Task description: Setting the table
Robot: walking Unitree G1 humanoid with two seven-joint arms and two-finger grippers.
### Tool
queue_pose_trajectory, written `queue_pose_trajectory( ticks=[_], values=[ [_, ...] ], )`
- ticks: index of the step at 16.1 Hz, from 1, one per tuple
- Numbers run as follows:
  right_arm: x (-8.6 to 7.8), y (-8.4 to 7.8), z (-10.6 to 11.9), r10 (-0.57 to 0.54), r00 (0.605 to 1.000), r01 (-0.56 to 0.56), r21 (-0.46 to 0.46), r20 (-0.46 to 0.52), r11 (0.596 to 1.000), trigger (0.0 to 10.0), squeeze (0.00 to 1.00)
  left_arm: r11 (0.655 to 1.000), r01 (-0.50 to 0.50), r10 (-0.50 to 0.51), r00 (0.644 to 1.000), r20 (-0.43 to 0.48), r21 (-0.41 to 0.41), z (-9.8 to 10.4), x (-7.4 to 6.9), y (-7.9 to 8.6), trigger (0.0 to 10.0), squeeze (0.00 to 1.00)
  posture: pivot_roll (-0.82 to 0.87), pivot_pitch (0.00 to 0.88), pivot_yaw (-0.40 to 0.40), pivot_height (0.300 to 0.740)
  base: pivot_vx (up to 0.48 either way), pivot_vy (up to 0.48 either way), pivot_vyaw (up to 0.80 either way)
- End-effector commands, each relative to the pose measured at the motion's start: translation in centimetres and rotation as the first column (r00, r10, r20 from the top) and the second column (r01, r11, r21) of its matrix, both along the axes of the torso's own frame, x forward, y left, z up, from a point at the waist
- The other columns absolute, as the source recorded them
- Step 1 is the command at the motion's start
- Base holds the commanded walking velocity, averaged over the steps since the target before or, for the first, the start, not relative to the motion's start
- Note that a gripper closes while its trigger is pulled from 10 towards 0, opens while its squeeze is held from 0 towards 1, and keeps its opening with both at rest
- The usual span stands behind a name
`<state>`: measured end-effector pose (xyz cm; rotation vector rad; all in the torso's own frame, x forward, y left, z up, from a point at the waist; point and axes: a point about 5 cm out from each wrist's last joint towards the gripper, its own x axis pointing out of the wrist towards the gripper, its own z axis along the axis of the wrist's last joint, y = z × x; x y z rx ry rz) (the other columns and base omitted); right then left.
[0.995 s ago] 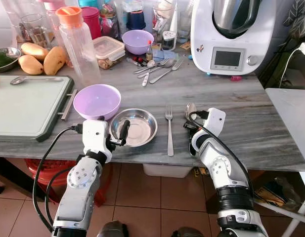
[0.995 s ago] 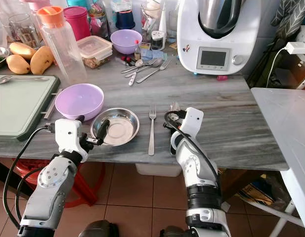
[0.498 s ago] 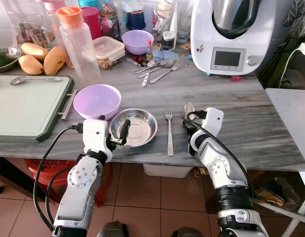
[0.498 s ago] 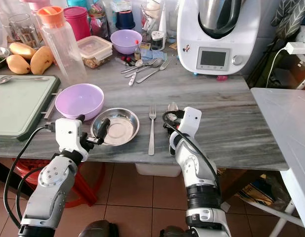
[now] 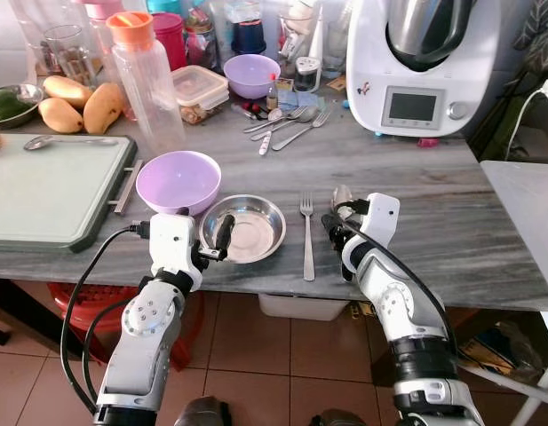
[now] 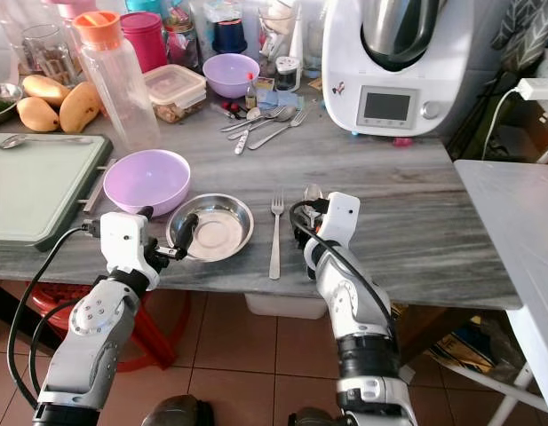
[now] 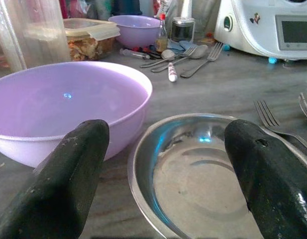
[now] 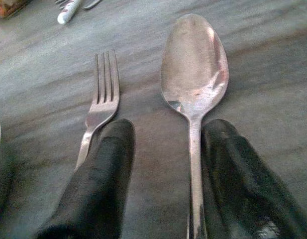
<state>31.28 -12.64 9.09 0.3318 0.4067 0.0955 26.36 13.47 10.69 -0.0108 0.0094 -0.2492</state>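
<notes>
A steel bowl [image 5: 247, 226] sits near the front edge of the marble table [image 5: 416, 177], with a large purple bowl [image 5: 178, 180] touching it at the back left. My left gripper [image 5: 202, 224] is open at the steel bowl's [image 7: 203, 184] left rim, one finger over the rim and one beside the purple bowl [image 7: 58, 107]. A fork [image 5: 306, 235] lies to the right of the steel bowl, and a spoon [image 5: 342, 193] lies beyond it. My right gripper [image 8: 168, 127] is open and low on the table, its fingers either side of the spoon's [image 8: 195, 64] handle, beside the fork [image 8: 104, 94].
A green cutting board [image 5: 51, 186] fills the left of the table. Behind stand a plastic bottle [image 5: 145, 80], mangoes [image 5: 74, 96], a lidded container [image 5: 198, 89], a small purple bowl [image 5: 251, 75], loose cutlery [image 5: 287, 124] and a white kitchen machine [image 5: 424, 62]. A white table [image 5: 522, 204] stands at the right.
My right gripper has eased slightly left, toward the fork, still at the spoon's handle. The left arm has stayed put. The whole view shifted a little.
</notes>
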Motion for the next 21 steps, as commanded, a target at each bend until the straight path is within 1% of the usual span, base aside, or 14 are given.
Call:
queue_pose_trajectory(
  ticks=[1, 3, 5, 7, 8, 12, 13, 14, 16, 17, 18, 19, 20, 21],
  values=[
    [-0.6, -0.1, -0.5, 0.012, 1.0, -0.012, -0.035, -0.01, 0.999, 10.0, 1.0, 1.0, 0.007, -0.007, 1.0, 0.005, 0.007, 0.1, 0.2, 0.0, 10.0, 0.0, -0.01, 0.008, -0.001, 0.719, 0.0, 0.0, 0.0],
    [-0.6, -0.1, -0.3, 0.017, 1.0, -0.016, -0.034, 0.011, 0.999, 10.0, 1.0, 1.0, 0.007, -0.007, 1.0, 0.007, 0.005, 0.1, 0.2, -0.1, 10.0, 0.0, -0.01, 0.007, -0.002, 0.719, 0.0, 0.0, 0.0],
    [-0.5, -0.3, 0.8, -0.001, 0.995, 0.006, -0.054, 0.095, 0.999, 10.0, 1.0, 1.0, 0.005, -0.005, 1.0, 0.009, 0.005, 0.1, 0.3, -0.1, 10.0, 0.0, -0.01, 0.004, -0.001, 0.719, 0.0, 0.0, 0.0],
    [-0.2, -0.3, 1.6, -0.005, 0.989, 0.013, -0.049, 0.146, 0.999, 10.0, 1.0, 1.0, 0.005, -0.005, 1.0, 0.011, 0.006, 0.2, 0.4, 0.0, 10.0, 0.0, -0.01, 0.001, 0.001, 0.719, 0.0, 0.0, 0.0],
    [0.0, -0.3, 2.2, -0.018, 0.982, 0.024, -0.032, 0.19, 0.999, 10.0, 1.0, 1.0, 0.006, -0.006, 1.0, 0.017, 0.004, 0.3, 0.4, -0.1, 10.0, 0.0, -0.01, 0.0, 0.001, 0.719, 0.0, 0.0, 0.0],
    [0.0, -0.7, 3.8, -0.04, 0.947, 0.058, -0.047, 0.318, 0.997, 10.0, 1.0, 1.0, 0.002, -0.002, 1.0, 0.029, -0.003, 0.4, 0.5, 0.0, 10.0, 0.0, 0.0, 0.0, 0.001, 0.719, 0.0, 0.0, 0.0],
    [-0.2, -0.9, 4.1, -0.036, 0.933, 0.066, -0.07, 0.359, 0.995, 10.0, 1.0, 1.0, -0.014, 0.014, 0.999, 0.032, -0.004, 0.3, 0.5, 0.2, 10.0, 0.0, -0.01, 0.0, 0.003, 0.719, 0.0, 0.0, 0.0],
    [-0.7, -1.5, 4.5, -0.047, 0.909, 0.102, -0.112, 0.415, 0.988, 10.0, 1.0, 0.998, -0.059, 0.059, 0.998, 0.026, 0.004, 0.2, 0.5, 0.4, 10.0, 0.0, -0.01, 0.0, 0.002, 0.719, 0.0, 0.0, 0.0],
    [-1.7, -2.0, 4.9, -0.016, 0.877, 0.123, -0.193, 0.48, 0.974, 10.0, 1.0, 0.996, -0.087, 0.087, 0.996, 0.011, -0.002, -0.2, 0.3, 0.4, 10.0, 0.0, -0.01, 0.0, 0.002, 0.719, 0.0, 0.0, 0.0],
    [-2.2, -2.2, 4.8, 0.0, 0.872, 0.126, -0.224, 0.489, 0.966, 10.0, 1.0, 0.995, -0.099, 0.099, 0.995, -0.014, -0.003, -0.5, 0.2, 0.4, 10.0, 0.0, -0.01, 0.0, 0.002, 0.719, 0.0, 0.0, 0.0],
    [-2.6, -2.4, 4.7, -0.004, 0.874, 0.134, -0.235, 0.486, 0.963, 10.0, 1.0, 0.997, -0.083, 0.083, 0.996, -0.015, -0.007, -0.5, 0.2, 0.4, 10.0, 0.0, -0.01, 0.0, 0.004, 0.719, 0.0, 0.0, 0.0],
    [-3.1, -2.8, 4.3, -0.007, 0.879, 0.146, -0.255, 0.477, 0.956, 10.0, 0.75, 0.997, -0.082, 0.082, 0.997, -0.001, 0.011, -0.4, 0.3, 0.5, 10.0, 0.0, -0.02, 0.0, 0.006, 0.719, 0.0, 0.0, 0.0],
    [-3.4, -3.0, 4.0, -0.01, 0.88, 0.15, -0.257, 0.476, 0.955, 10.0, 0.0, 0.996, -0.085, 0.084, 0.996, 0.009, 0.018, -0.3, 0.6, 0.6, 10.0, 0.0, -0.02, 0.0, 0.008, 0.719, 0.0, 0.0, 0.0],
    [-3.7, -3.3, 3.9, -0.013, 0.875, 0.164, -0.27, 0.483, 0.949, 10.0, 0.0, 0.996, -0.091, 0.091, 0.996, 0.022, 0.021, -0.1, 1.0, 0.7, 10.0, 0.0, -0.02, 0.0, 0.009, 0.719, 0.0, 0.0, 0.0]
  ],
)
